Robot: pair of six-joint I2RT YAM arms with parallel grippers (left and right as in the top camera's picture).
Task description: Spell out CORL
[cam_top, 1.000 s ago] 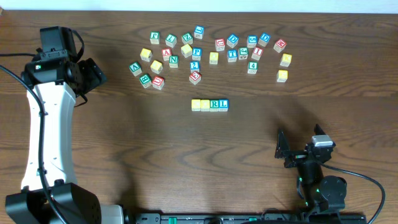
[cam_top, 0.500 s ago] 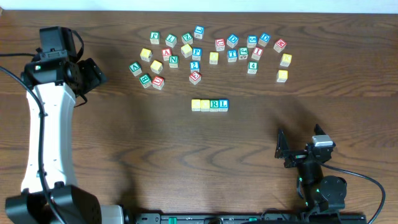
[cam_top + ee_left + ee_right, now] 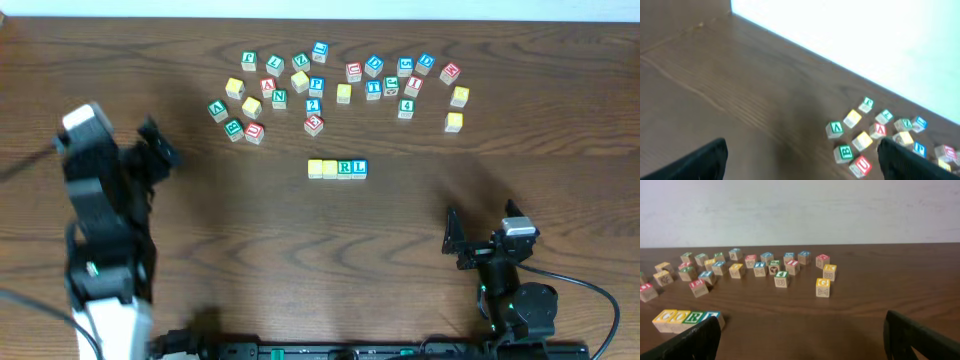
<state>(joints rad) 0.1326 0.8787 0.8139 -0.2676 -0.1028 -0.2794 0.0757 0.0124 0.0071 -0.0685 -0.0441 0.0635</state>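
A row of four letter blocks (image 3: 337, 169) lies side by side at the table's middle; in the right wrist view the row (image 3: 686, 317) reads C, O, R, L. My left gripper (image 3: 155, 150) is open and empty at the left, well out over the table; its view (image 3: 800, 162) shows wood and some letter blocks between the fingers. My right gripper (image 3: 455, 240) is open and empty at the near right, well above bare table (image 3: 802, 340).
Several loose letter blocks (image 3: 330, 85) are scattered along the far side of the table, from a green B block (image 3: 233, 128) at the left to a yellow block (image 3: 454, 121) at the right. They also show in the left wrist view (image 3: 875, 135).
My left arm has turned, and its gripper has come nearer and higher. The right arm and the blocks have not moved.
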